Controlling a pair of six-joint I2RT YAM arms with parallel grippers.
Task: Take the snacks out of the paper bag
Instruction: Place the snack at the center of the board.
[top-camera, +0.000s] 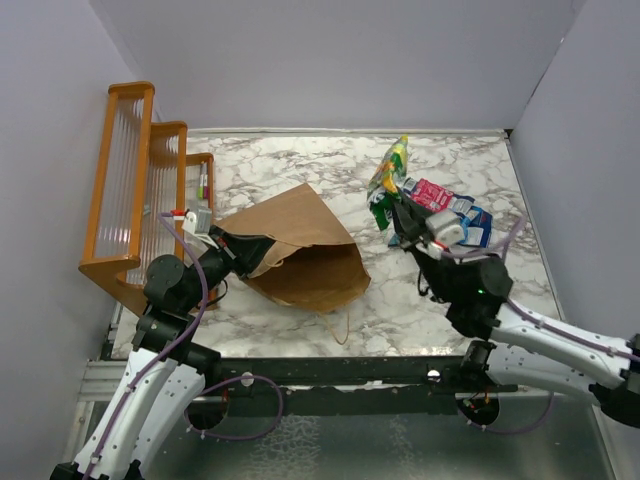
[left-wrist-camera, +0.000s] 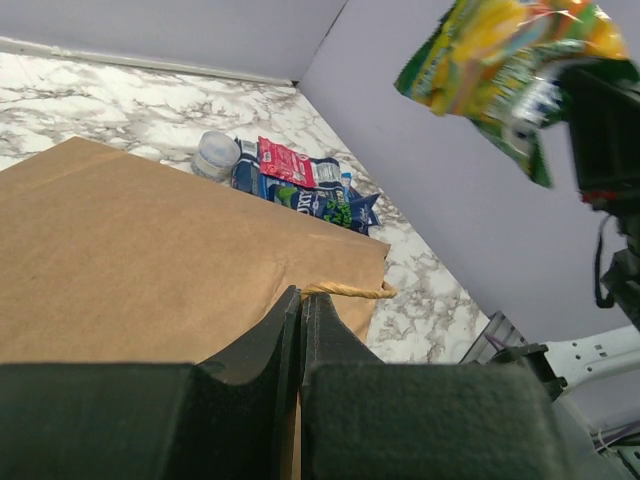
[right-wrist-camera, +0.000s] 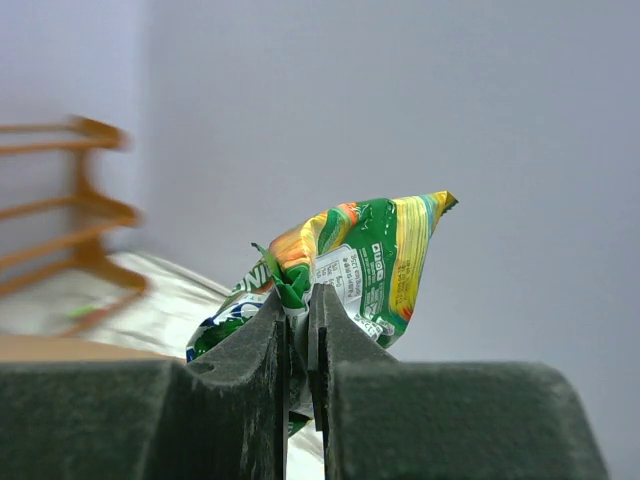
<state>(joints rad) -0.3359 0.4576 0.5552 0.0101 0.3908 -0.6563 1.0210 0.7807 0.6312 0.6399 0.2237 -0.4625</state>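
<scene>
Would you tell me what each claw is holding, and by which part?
The right claw pinches the green packet by a crumpled edge; the left claw grips the bag by its near edge.

What my cameras miss

The inside of the paper bag is hidden in both wrist views; from above only part of it shows, so I cannot tell what the bag holds. In my left wrist view the bag runs off the left and bottom edges, and its rim disappears between my left fingers. The green packet has its lower end hidden behind my right fingers, and the top edge of the left wrist view cuts it off. Its fine print is too small to read. The orange rack at the left of my right wrist view is blurred, as is the worktop below it. From above, my right arm covers part of the pile of packets.
</scene>
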